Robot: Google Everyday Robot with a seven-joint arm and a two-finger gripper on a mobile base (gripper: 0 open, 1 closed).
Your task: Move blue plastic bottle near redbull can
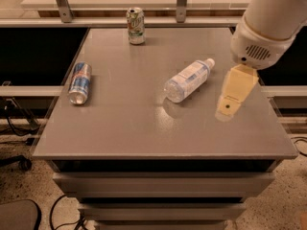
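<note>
Pincer [235, 92] hangs at the right of the frame, near the blue plastic bottle [188, 79], and we cannot tell whether it is apart or together. We see the bottle lying on its side right of centre on the counter [144, 133], well apart from the redbull can [80, 83] lying near the left edge. Our worry: an off-centre touch could set the round bottle rolling, or a hard arrival could knock the can overboard.
</note>
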